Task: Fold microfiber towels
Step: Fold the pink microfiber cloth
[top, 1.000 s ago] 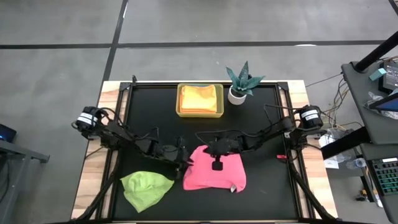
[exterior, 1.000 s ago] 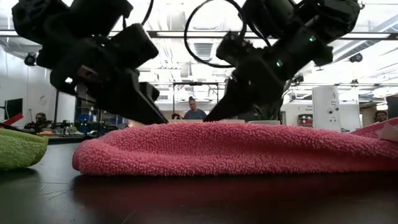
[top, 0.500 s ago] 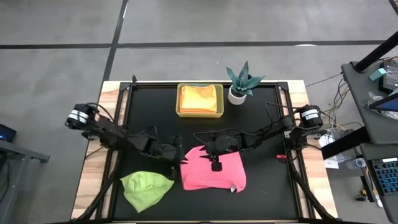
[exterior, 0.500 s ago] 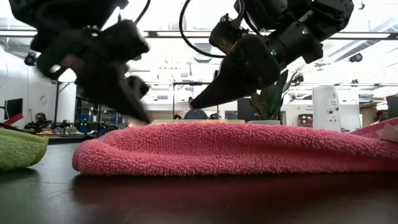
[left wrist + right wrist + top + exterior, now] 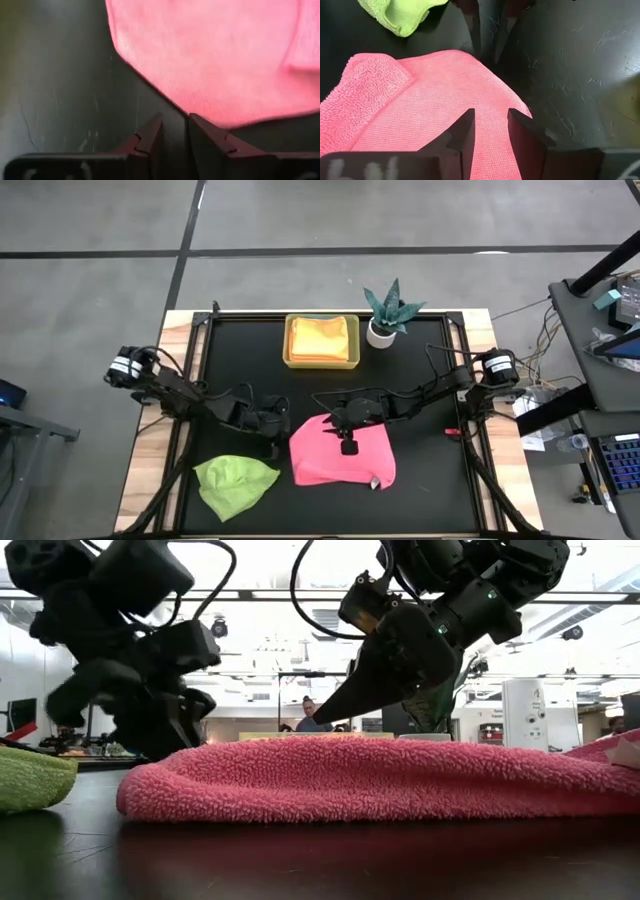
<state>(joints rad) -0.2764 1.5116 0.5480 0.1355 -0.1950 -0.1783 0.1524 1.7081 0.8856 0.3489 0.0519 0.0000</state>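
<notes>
High view: pink towel (image 5: 342, 457) lies folded at front centre of the black table (image 5: 420, 380); green towel (image 5: 236, 483) crumpled at front left, apart from it. Orange towel (image 5: 322, 336) sits in the yellow tray (image 5: 321, 363) at the back, plant (image 5: 385, 311) just beside the tray. Left gripper (image 5: 275, 423) is just off the pink towel's left edge; right gripper (image 5: 333, 420) is over its back edge. Low view: pink towel (image 5: 370, 778) is a thick roll across the table, green towel (image 5: 35, 780) at far left. Left gripper (image 5: 165, 740) is low beside the roll's end; right gripper (image 5: 335, 712) is clear above the roll, tip pointing down. A person (image 5: 310, 717) is in the room behind. Left wrist view: fingers (image 5: 150, 137) stand slightly apart with nothing between them, over bare table at the pink towel's (image 5: 215, 55) edge. Right wrist view: fingers (image 5: 465, 132) parted a little, empty, above the pink towel (image 5: 430, 105); green towel (image 5: 402, 14) beyond.
</notes>
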